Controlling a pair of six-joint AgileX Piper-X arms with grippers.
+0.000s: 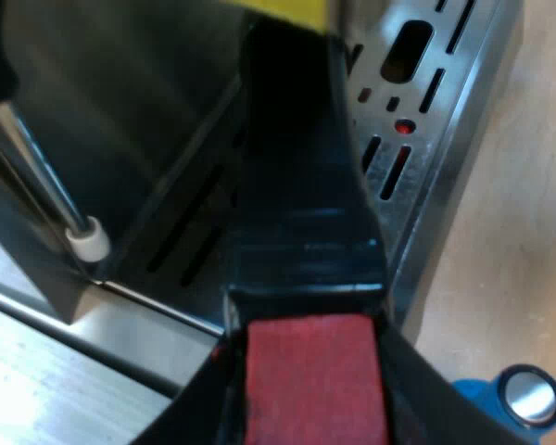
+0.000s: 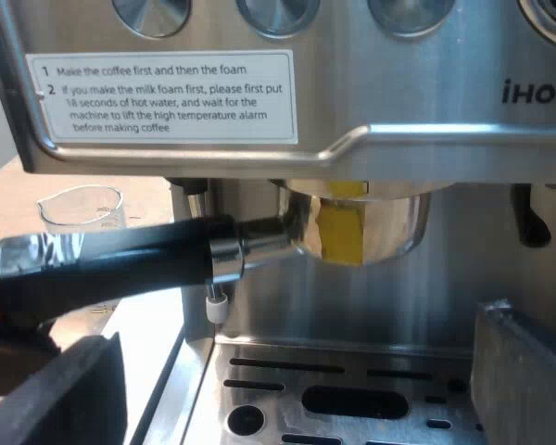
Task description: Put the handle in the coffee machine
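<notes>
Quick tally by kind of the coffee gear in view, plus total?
Espresso machine: 1
Metal holder: 1
Blue tamper: 1
Measuring glass: 1
Total: 4

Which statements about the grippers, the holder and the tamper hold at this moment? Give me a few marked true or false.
1. The left gripper is shut on the handle at its red end. True.
2. The right gripper holds the measuring glass. False: it is open and empty in front of the drip tray; the glass stands beside the machine.
3. The holder has its metal head up under the machine's front. True.
4. The tamper lies on the drip tray. False: the blue tamper is on the table beside the tray.
</notes>
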